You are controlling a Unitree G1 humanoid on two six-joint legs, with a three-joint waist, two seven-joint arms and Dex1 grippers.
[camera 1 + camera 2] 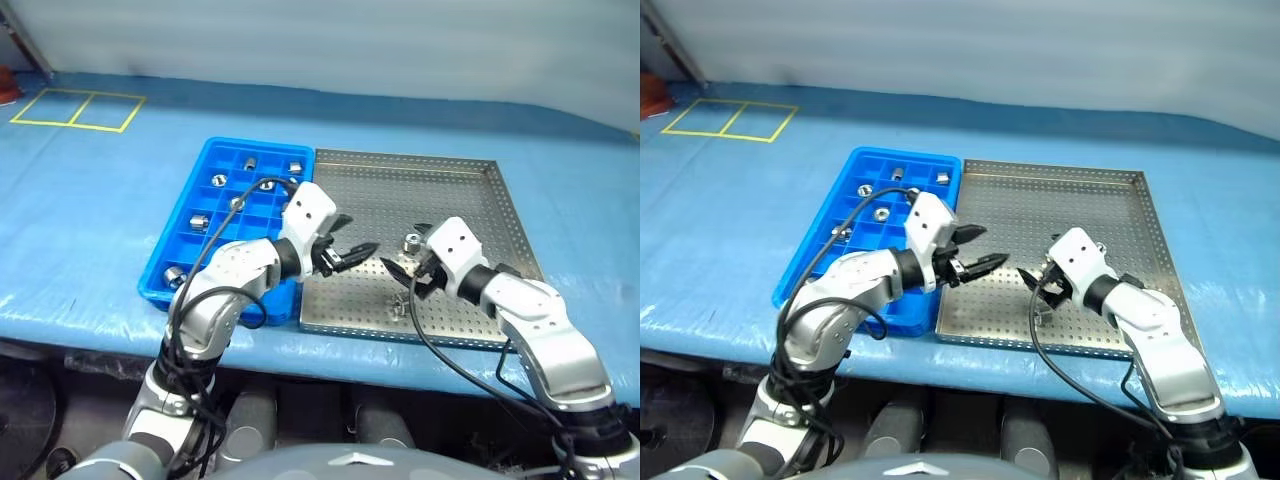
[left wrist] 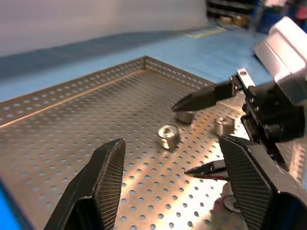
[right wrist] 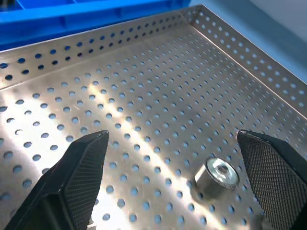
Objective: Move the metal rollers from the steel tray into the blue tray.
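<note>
My left gripper (image 1: 352, 254) hangs over the near left part of the steel tray (image 1: 470, 200), just past the edge it shares with the blue tray (image 1: 172, 262). Its fingers stand apart with nothing between them. My right gripper (image 1: 405, 272) faces it from the other side, low over the near middle of the steel tray, its fingers spread wide and empty too.

A few metal rollers (image 2: 169, 136) remain on the perforated floor of the steel tray, close to my right gripper. In the left wrist view three of them stand near one another, just beside the tips of the right gripper. In the right wrist view one roller (image 3: 217, 176) stands on its end between my spread fingers, nearer one of them, touching neither.

The blue tray lies touching the steel tray's left side on the blue worktop (image 1: 80, 190). Several rollers (image 1: 218, 181) already sit in its compartments, one to a cell.
</note>
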